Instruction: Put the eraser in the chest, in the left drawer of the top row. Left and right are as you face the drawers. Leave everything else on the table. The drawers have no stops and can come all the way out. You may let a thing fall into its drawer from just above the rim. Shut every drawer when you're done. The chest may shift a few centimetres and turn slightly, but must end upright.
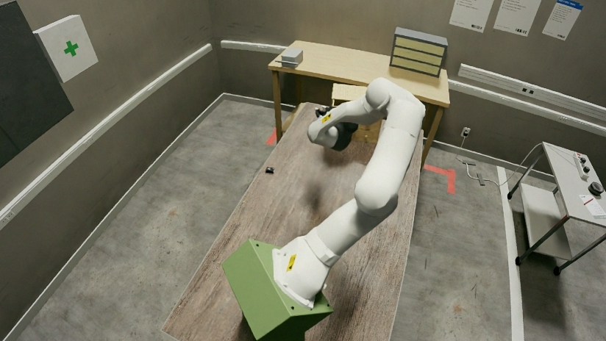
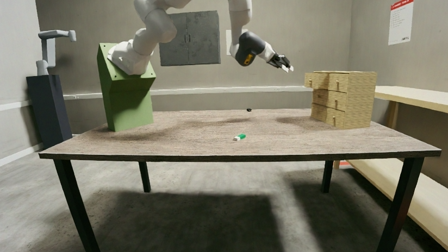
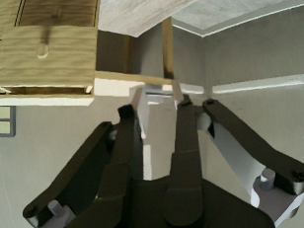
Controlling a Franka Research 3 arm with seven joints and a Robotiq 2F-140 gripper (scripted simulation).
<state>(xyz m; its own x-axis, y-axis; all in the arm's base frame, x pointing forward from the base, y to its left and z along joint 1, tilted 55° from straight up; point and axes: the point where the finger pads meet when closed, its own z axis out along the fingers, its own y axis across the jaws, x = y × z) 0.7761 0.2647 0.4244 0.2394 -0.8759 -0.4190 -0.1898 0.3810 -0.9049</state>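
In the exterior view, the partly open, empty end effector (image 1: 323, 111) (image 2: 288, 69) (image 3: 159, 95), upper right, hangs above and right of the eraser (image 2: 239, 137), slanting lower centre on the counter (image 1: 296, 186) (image 2: 194, 144).

Chest (image 1: 349, 92) (image 2: 360, 100) (image 3: 56, 11) upright on table (image 1: 339, 186) (image 2: 187, 144) (image 3: 143, 14), opposite robot stand (image 1: 262, 292) (image 2: 128, 103). Top-row left drawer (image 1: 339, 102) (image 2: 317, 82) (image 3: 69, 58) juts forward. Eraser (image 2: 239, 137) on table's right side, between stand and chest; small item (image 1: 269, 170) (image 2: 249, 109) near left edge. Workbench (image 1: 330, 63) (image 2: 416, 95) (image 3: 118, 88) behind chest, box (image 1: 292, 56) (image 3: 160, 89) on its left, cabinet (image 1: 417, 54) (image 3: 6, 122) on right.
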